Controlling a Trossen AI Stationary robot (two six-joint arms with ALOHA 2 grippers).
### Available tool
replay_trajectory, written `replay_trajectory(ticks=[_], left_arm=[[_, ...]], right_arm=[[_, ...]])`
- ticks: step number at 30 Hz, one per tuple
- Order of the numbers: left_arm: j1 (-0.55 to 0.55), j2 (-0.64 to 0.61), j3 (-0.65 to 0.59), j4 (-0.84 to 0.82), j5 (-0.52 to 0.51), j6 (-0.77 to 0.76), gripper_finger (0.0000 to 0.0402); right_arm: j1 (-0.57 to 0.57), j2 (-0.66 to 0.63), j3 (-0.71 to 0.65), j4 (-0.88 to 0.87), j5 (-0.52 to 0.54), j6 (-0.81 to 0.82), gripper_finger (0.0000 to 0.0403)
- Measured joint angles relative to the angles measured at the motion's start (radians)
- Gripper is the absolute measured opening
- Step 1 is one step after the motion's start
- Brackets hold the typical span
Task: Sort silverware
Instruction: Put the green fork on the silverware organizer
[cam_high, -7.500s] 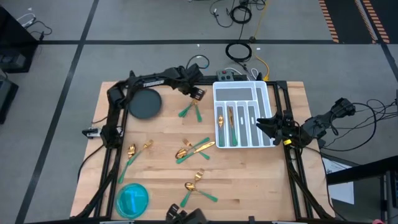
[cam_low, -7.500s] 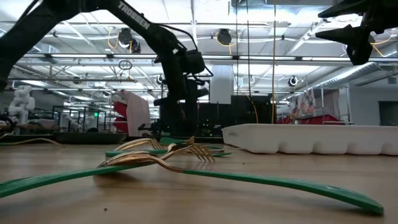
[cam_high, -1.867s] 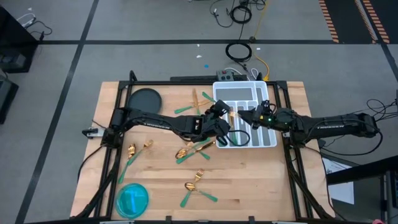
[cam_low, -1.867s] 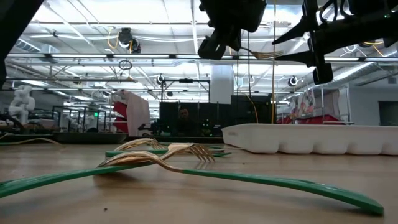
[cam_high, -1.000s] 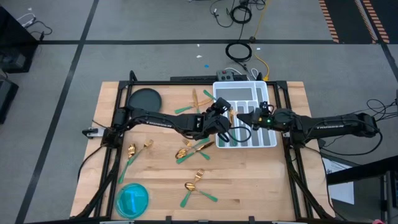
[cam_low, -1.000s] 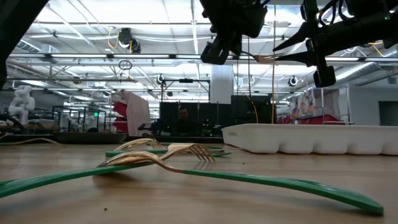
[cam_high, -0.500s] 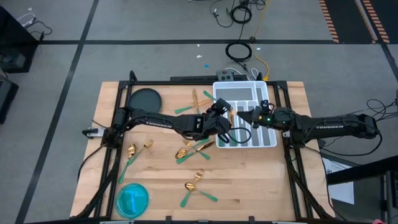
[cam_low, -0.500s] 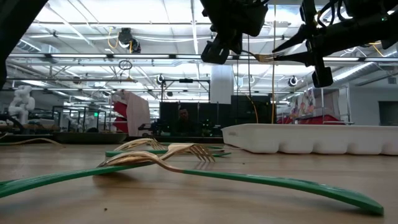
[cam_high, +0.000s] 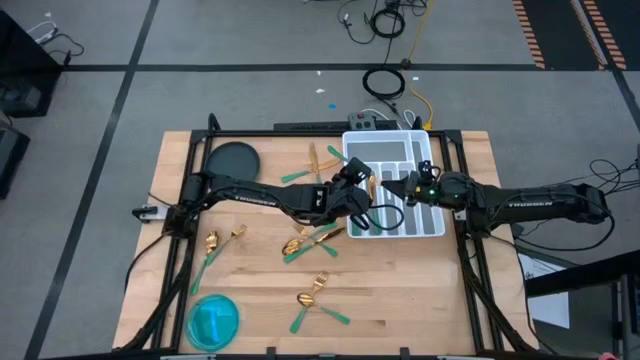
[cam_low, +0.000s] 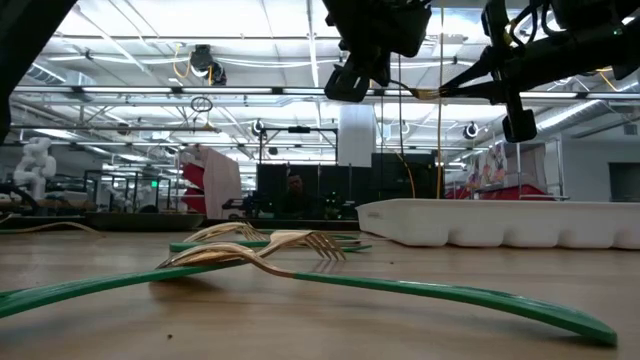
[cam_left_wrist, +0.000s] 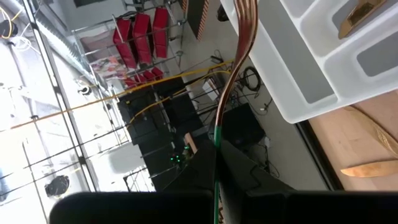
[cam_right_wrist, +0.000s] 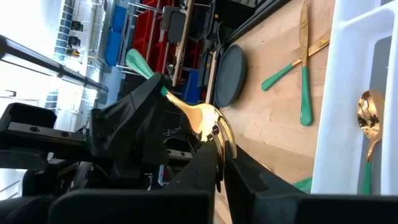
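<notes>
One piece of silverware, a fork (cam_high: 373, 186) with a gold head and green handle, hangs in the air above the white tray's (cam_high: 432, 142) left part. My left gripper (cam_high: 356, 184) is shut on its handle. My right gripper (cam_high: 388, 185), reaching in from the right, is shut on its gold head. In the low view the fork (cam_low: 424, 92) spans level between the left gripper (cam_low: 372, 62) and the right gripper (cam_low: 462, 84). More silverware lies flat on the table: crossed pieces (cam_high: 316, 162), a pile (cam_high: 310, 240), a pair (cam_high: 222, 244), and a group (cam_high: 316, 292). My left gripper pinches the fork's green handle (cam_left_wrist: 216, 184) between its two fingers, along their length. The gold neck (cam_left_wrist: 237, 56) runs out past the fingertips and the handle's free end (cam_right_wrist: 139, 63) sticks out behind. The fork is lifted clear, about level. My right gripper pinches the fork's gold head (cam_right_wrist: 211, 122) between its two fingertips (cam_right_wrist: 210, 155). It comes level from the table's right side, facing my left gripper. The head is clear of the tray below.
A dark round plate (cam_high: 232, 164) sits at the far left and a blue dish (cam_high: 213, 320) at the near left. The tray holds a few pieces (cam_right_wrist: 367, 124). A black frame (cam_high: 186, 230) borders the wooden table. Cables lie beyond the far edge.
My right gripper's fingers stood apart around the fork's gold head and have shut on it. Both arms and the fork have moved to above the tray's left part.
</notes>
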Motion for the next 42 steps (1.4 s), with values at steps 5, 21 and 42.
replay_trajectory(ticks=[5,21,42], left_arm=[[-0.001,0.000,0.000,0.002,0.004,0.000,0.0011],[-0.001,0.000,0.000,-0.106,0.066,-0.039,0.0120],[-0.002,-0.038,0.000,-0.543,0.041,-0.548,0.0180]], right_arm=[[0.000,0.000,0.000,-0.002,0.001,-0.008,0.0003],[0.002,0.001,0.001,-0.001,-0.013,-0.031,0.0000],[-0.092,-0.002,0.042,-0.195,0.199,-0.250,0.0000]])
